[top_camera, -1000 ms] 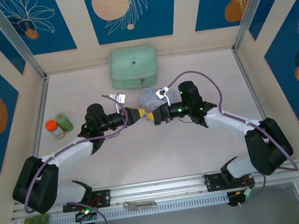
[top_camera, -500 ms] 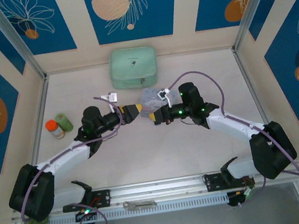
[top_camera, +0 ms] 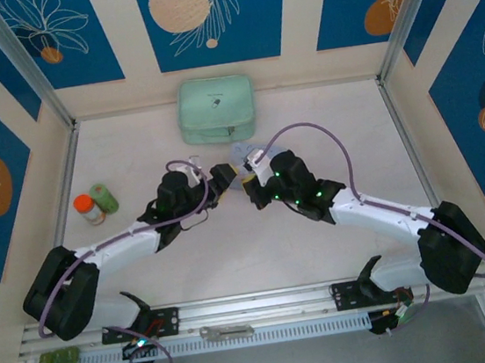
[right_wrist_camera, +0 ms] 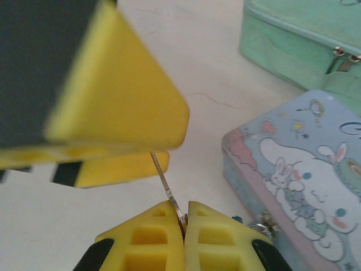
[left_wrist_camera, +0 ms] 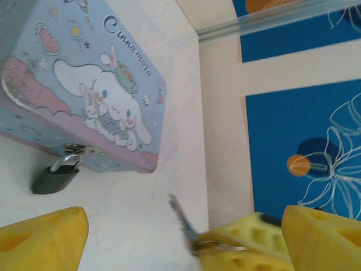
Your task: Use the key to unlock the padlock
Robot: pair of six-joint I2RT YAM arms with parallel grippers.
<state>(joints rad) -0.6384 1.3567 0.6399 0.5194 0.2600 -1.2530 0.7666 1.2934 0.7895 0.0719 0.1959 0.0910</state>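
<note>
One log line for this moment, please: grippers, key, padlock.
left gripper open | right gripper shut on key | padlock on clasp of tin, key not in it

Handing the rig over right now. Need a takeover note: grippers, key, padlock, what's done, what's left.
Left gripper: open, holding nothing, close to the right gripper's tip.
Right gripper: shut on the key, blade sticking out past the pads.
Padlock: hooked through the clasp of the light-blue tin, lying against its side; shackle looks closed.
Done: key gripped.
Left: bring the blade to the keyhole, insert, turn, free the shackle. Which way the keyhole faces is not clear.
</note>
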